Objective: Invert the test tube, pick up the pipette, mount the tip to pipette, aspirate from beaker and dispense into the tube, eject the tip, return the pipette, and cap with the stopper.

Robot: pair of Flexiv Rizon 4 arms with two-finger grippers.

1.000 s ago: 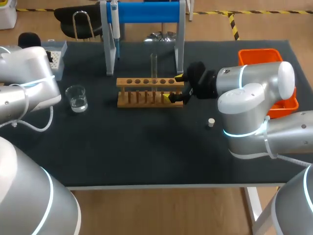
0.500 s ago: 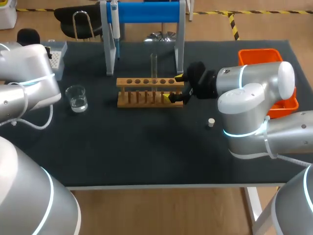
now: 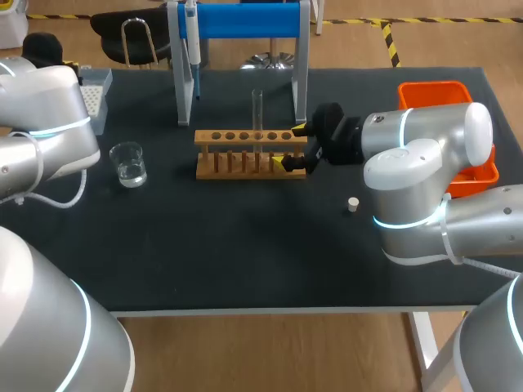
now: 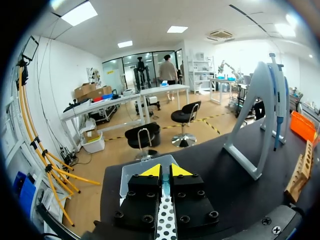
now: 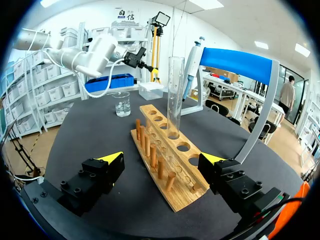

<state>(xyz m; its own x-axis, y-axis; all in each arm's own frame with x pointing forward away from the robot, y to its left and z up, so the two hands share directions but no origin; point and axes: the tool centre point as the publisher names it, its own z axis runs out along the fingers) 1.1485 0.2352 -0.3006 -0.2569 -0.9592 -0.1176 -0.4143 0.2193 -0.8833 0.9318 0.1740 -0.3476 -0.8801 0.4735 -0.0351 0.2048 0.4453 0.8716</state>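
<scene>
Glass test tube [image 3: 257, 110] stands upright in the rack [image 3: 245, 155], mid-table. My right pincer [image 3: 291, 146] is released astride its right end; my left pincer [image 4: 161, 171] is clenched on something. I judge inversion done; next, grasp the far pipette [image 3: 191, 41].

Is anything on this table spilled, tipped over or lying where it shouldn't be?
Nothing looks spilled or toppled. The tube stands upright in the rack, and the beaker sits upright with its liquid inside. Only the small stopper looks stray, lying alone on the bare table, apart from the rack.
</scene>
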